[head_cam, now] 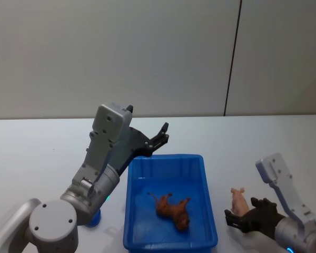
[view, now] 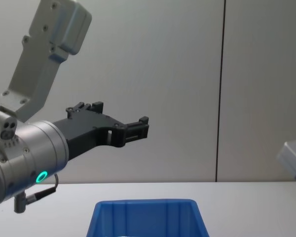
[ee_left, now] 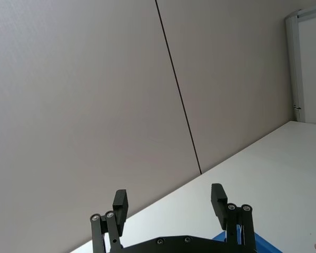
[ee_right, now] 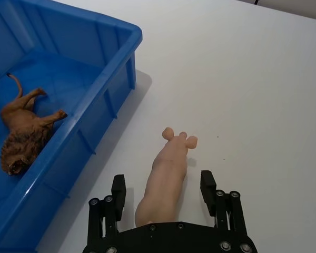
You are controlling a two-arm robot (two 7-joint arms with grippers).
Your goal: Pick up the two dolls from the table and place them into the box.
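Note:
A fuzzy reddish-brown lion doll [head_cam: 173,208] lies on its side on the floor of the blue box [head_cam: 166,157]; the right wrist view shows the lion [ee_right: 23,139] there too. A pinkish-tan doll [head_cam: 237,196] lies on the white table [head_cam: 263,147], right of the box. My right gripper [head_cam: 241,211] is low over it, open, one finger on each side of the doll [ee_right: 166,176], not pinching. My left gripper [head_cam: 160,138] hangs open and empty in the air above the box's far left rim.
The box [ee_right: 131,34] wall stands close to the left of the pink doll. In the chest view the left gripper [view: 138,126] sits well above the box [view: 145,202]. A grey wall runs behind the table.

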